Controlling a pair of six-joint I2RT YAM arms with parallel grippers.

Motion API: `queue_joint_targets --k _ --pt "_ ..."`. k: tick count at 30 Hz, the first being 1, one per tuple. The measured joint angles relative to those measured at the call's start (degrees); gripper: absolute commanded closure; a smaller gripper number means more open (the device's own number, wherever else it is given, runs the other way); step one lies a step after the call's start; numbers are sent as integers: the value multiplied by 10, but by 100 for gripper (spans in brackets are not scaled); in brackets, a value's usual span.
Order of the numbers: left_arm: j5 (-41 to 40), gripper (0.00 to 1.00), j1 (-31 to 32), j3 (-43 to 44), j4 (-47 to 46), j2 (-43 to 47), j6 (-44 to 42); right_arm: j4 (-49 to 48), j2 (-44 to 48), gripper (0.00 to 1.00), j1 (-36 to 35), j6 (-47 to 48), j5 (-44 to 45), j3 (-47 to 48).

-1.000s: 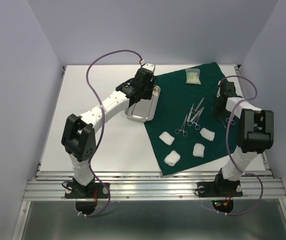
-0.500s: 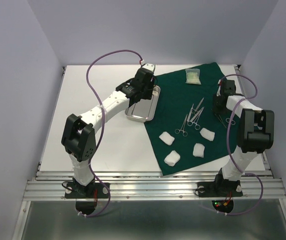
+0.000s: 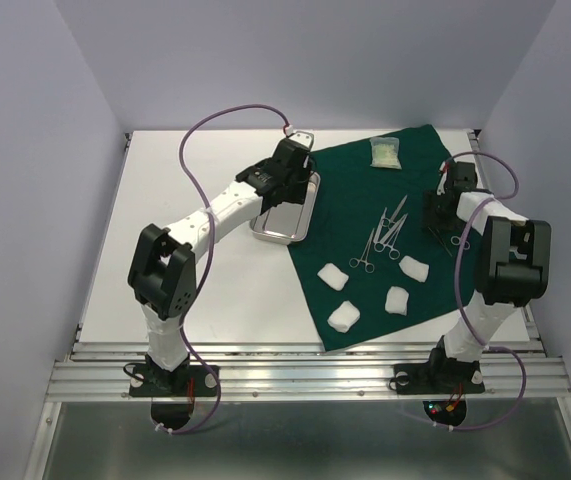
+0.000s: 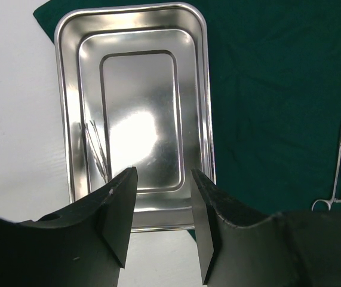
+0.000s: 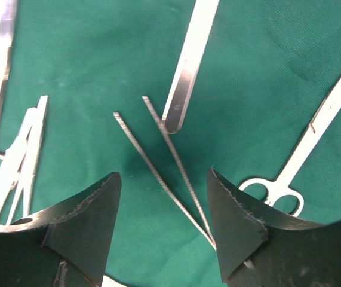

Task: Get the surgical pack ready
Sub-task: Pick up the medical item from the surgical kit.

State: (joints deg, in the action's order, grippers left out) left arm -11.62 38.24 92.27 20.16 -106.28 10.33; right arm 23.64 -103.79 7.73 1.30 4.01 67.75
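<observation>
The dark green drape [image 3: 365,195] lies at the right. The steel tray [image 3: 285,218] sits on its left edge, half on the white table. Forceps [image 3: 385,232] lie mid-drape, with several white gauze pads [image 3: 333,276] nearer and the pale packet [image 3: 386,153] at the far side. My left gripper [image 3: 283,185] hangs open and empty above the tray's near end [image 4: 162,173], over the tray [image 4: 134,113]. My right gripper [image 3: 443,215] is open just above the drape, its jaws straddling thin steel tweezers [image 5: 158,161]; the gripper [image 5: 162,176] holds nothing.
Around the right gripper lie scissors [image 5: 301,149], a flat steel handle [image 5: 188,66] and more forceps [image 5: 15,161]. Forceps tips [image 4: 340,161] show at the right of the left wrist view. The table's raised rim [image 3: 125,150] and walls enclose the work area.
The left arm has shifted slightly to the right above the tray. The right wrist has moved a little right. Neither gripper has taken hold of anything.
</observation>
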Motion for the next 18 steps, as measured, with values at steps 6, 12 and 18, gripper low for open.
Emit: queue_joint_targets --k 6,12,18 --pt "5 48 0 14 8 -10 -3 -1 -17 56 21 -3 -20 -2" --pt "4 48 0 14 8 -11 -5 -2 -18 82 23 -7 -47 -2" --pt "2 48 0 17 9 -17 -9 0 -15 87 23 -9 -72 -2"
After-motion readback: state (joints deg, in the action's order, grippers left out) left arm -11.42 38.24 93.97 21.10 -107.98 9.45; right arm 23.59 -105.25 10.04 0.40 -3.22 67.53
